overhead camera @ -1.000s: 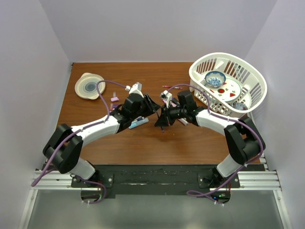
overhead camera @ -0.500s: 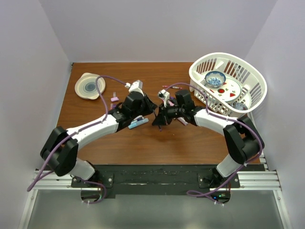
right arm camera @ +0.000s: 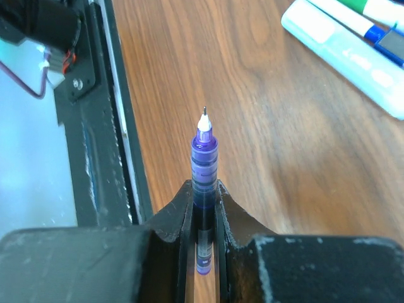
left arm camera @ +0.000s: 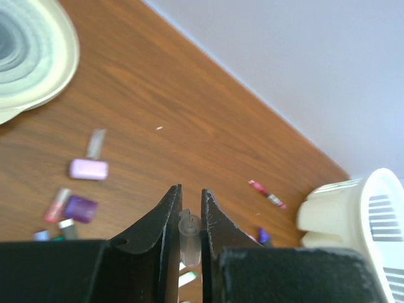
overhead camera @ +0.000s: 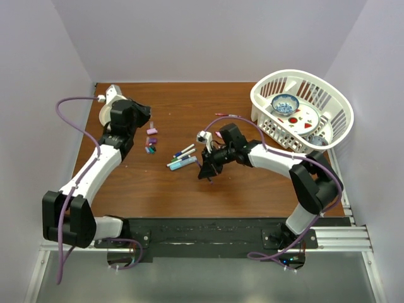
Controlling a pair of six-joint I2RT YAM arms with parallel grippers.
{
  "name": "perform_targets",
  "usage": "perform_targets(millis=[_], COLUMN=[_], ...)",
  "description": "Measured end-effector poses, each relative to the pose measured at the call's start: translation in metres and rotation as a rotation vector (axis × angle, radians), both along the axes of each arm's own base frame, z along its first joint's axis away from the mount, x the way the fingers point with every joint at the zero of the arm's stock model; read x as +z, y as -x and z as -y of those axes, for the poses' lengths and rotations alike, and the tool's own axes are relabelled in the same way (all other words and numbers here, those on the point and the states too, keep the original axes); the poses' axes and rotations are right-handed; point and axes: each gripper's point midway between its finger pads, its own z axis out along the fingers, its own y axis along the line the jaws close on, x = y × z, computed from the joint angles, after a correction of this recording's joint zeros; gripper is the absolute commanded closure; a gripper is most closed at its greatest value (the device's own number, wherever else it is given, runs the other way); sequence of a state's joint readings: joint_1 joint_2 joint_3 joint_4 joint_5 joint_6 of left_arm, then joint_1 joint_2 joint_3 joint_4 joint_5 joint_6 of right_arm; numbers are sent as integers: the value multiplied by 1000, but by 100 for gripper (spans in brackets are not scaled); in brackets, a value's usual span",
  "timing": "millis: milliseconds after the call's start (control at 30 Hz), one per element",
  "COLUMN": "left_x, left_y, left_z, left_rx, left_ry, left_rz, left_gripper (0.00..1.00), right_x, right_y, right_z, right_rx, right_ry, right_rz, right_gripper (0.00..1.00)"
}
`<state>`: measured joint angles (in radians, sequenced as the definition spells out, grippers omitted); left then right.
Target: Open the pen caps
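**Observer:** Entry. What is the step in hand, and how do you do it well?

**Operator:** My judgement: another pen is open, so next I set its cap down. My left pincer [left arm camera: 190,196] hangs above the table [overhead camera: 252,183], near the plate [left arm camera: 38,76] and over the loose caps [overhead camera: 151,140]. I should go low before letting go, right beside that heap. I should part the fingers only a little, so the cap drops flat and does not roll. The right arm needs to keep the bare nib off the wood, then lay its pen by the other pens [overhead camera: 183,158].

**Observer:** State of the left pincer?

**Operator:** Nearly together, clamped on a small pale cap [left arm camera: 189,243] that stands upright between the jaws. The wrist view is blurred there. It looks translucent, but I cannot be sure of its colour.

**Observer:** And the right?

**Operator:** My right pincer [right arm camera: 203,189] is pressed together on the barrel of the purple pen [right arm camera: 204,158]. The pen has no cap, and its fine tip sticks out past the fingertips, clear of the table. The teal highlighter [right arm camera: 353,60] lies apart from it, untouched. The pens on the table are already open.
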<state>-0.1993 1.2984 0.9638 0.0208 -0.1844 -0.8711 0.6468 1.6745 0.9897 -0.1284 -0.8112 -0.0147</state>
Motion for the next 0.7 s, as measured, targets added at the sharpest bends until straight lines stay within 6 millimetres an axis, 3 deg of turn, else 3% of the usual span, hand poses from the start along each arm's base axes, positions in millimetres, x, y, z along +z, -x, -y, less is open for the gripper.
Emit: perform_targets(millis=[133, 200, 433, 633, 700], left_x=[-39, -70, -156, -194, -200], left_y=[-1, -2, 10, 17, 14], left_z=[-20, -32, -49, -66, -70], left_rx=[-42, -61, -93, -68, -60], left_ry=[-97, -150, -213, -260, -264], left_rz=[-97, -182, -408, -520, -539], left_gripper=[100, 100, 93, 91, 83], right_x=[10, 12, 11, 15, 16], right_y=[-5, -9, -9, -8, -8], right_z=[6, 11, 21, 21, 22], right_rx=[68, 77, 89, 97, 96], right_ry=[-9, -15, -7, -21, -26], right_rz=[54, 72, 69, 70, 69], right_gripper=[100, 100, 100, 100, 100])
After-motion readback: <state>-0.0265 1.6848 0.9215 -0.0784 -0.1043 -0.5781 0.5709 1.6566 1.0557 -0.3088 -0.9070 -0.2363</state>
